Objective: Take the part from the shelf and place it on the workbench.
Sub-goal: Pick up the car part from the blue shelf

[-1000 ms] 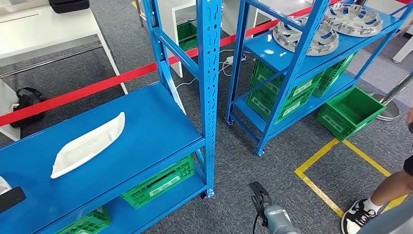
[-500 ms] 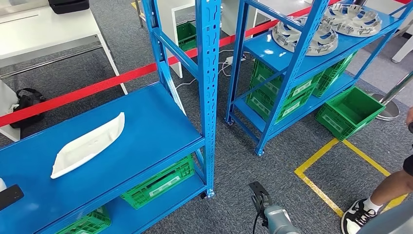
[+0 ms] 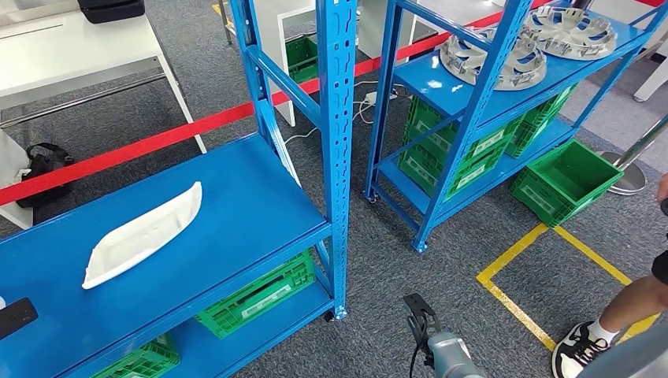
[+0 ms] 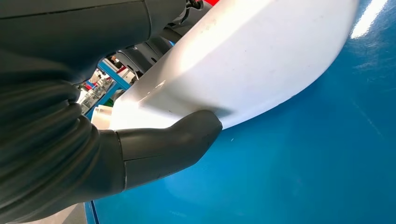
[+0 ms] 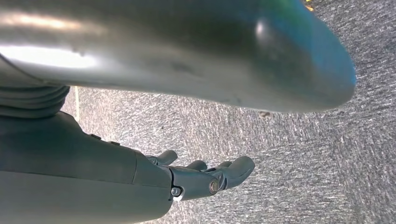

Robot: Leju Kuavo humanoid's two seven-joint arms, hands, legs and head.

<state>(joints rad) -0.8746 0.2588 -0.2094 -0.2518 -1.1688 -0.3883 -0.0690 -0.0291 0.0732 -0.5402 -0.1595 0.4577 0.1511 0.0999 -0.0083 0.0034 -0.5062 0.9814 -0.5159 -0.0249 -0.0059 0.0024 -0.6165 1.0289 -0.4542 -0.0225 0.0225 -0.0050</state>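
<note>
Already gripped: white part (image 4: 243, 60) in left robot hand (image 4: 154, 149), thumb pressed on its edge, just above blue shelf (image 4: 303, 177). Long axis running away from wrist. Right robot hand (image 5: 205, 179) hanging over carpet, fingers loosely apart, holding nothing.

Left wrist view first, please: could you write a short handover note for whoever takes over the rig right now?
Left hand: grips the white curved plastic part just above the blue metal shelf; whether the part touches the shelf is unclear.
Right hand: hangs open above the grey carpet, holding nothing.
A second white curved part lies untouched on the shelf.
Done: part grasped.
Left: lift it off the shelf, carry it to the workbench, set it down.
</note>
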